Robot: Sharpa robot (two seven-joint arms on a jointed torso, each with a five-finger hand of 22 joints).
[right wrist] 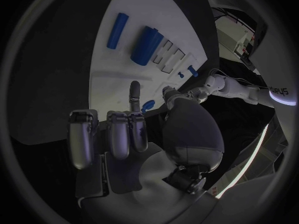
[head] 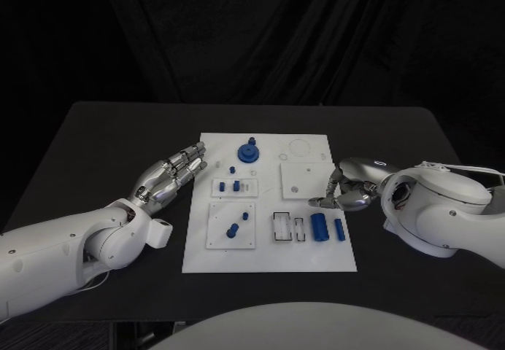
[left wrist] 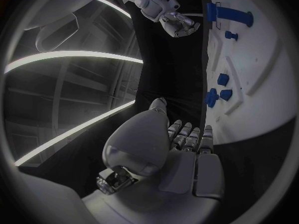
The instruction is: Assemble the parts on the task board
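The white task board (head: 268, 251) lies mid-table. A blue gear-like part (head: 248, 152) stands at its far end, small blue pieces (head: 233, 187) sit in a middle plate, and two blue pegs (head: 236, 229) stand in a nearer plate. Two blue cylinders (head: 328, 227) lie near the right edge, and the right wrist view shows them too (right wrist: 145, 46). My left hand (head: 171, 175) hovers beside the board's left edge, fingers straight, holding nothing. My right hand (head: 342, 191) is at the board's right edge, fingers curled. It seems to hold nothing between thumb and finger.
A raised white square plate (head: 305, 179) lies just ahead of the right hand's fingertips. Empty rectangular slots (head: 288, 227) sit left of the cylinders. Black table (head: 116, 138) surrounds the board on all sides, with its far edge well behind the board.
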